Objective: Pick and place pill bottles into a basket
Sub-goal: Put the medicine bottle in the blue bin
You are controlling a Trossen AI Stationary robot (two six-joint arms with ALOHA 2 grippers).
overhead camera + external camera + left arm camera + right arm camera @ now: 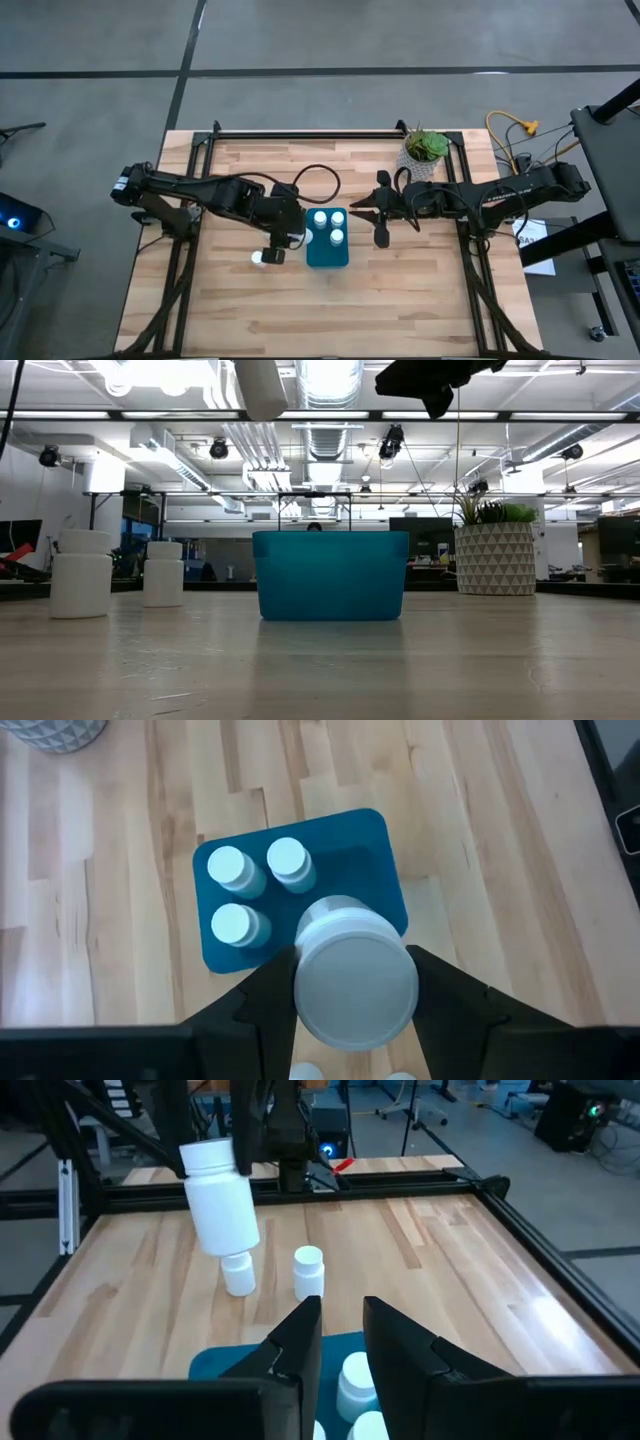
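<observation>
My left gripper is shut on a white pill bottle, held well above the table just left of the teal tray. Three white bottles stand upright in the tray's far half. Two more bottles stand on their bases on the table left of the tray; the low view also shows both. My right gripper hangs above the table right of the tray, fingers a little apart and empty. My left gripper pinches the bottle's upper end at the cap between its two fingers, one on each side. The fingers come from above, pointing down. The bottle hangs below them, cap up and slightly tilted, clear of the table and the tray.
A white patterned pot with a green plant stands at the table's far right. A black frame rail runs along the table's far edge. Bare wood lies in front of the tray.
</observation>
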